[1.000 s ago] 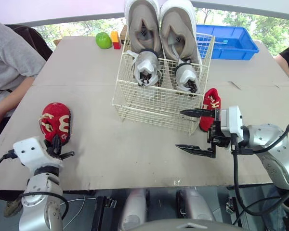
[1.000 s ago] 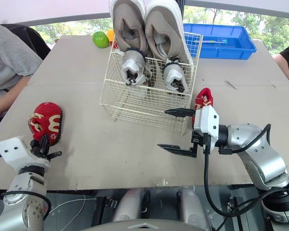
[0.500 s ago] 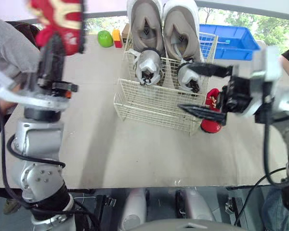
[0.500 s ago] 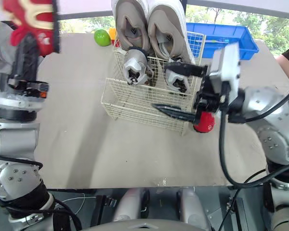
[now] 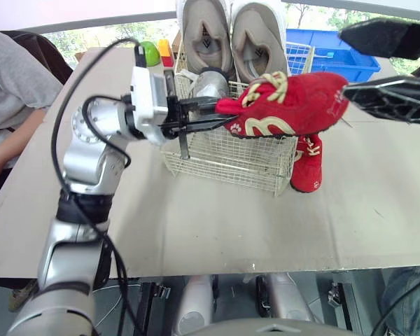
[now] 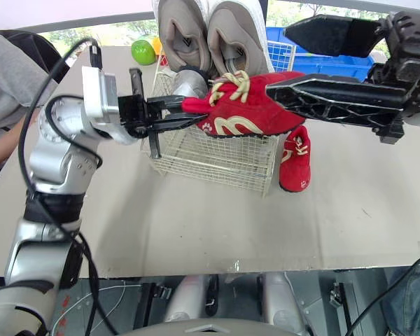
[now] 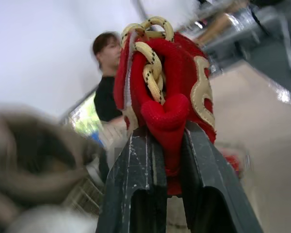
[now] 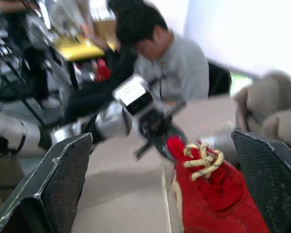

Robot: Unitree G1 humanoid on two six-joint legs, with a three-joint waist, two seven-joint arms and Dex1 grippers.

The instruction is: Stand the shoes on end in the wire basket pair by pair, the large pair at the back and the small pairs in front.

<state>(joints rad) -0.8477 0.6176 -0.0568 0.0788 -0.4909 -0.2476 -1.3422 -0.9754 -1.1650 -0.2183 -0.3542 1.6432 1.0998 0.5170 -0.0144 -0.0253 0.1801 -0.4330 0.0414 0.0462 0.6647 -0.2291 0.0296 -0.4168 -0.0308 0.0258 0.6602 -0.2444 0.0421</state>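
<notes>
Brown table is seen below. By the left claw one red shoe is pinched at its heel, above the basket. It should be turned on end and lowered slowly. Right claw is spread wide, empty, near the toe. Second shoe is stood beside the basket.

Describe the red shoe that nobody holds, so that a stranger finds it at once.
Find the white wire basket on the table. Outside its right front corner a small red shoe stands on end. Its twin is held in the air; this one rests on the table.
</notes>
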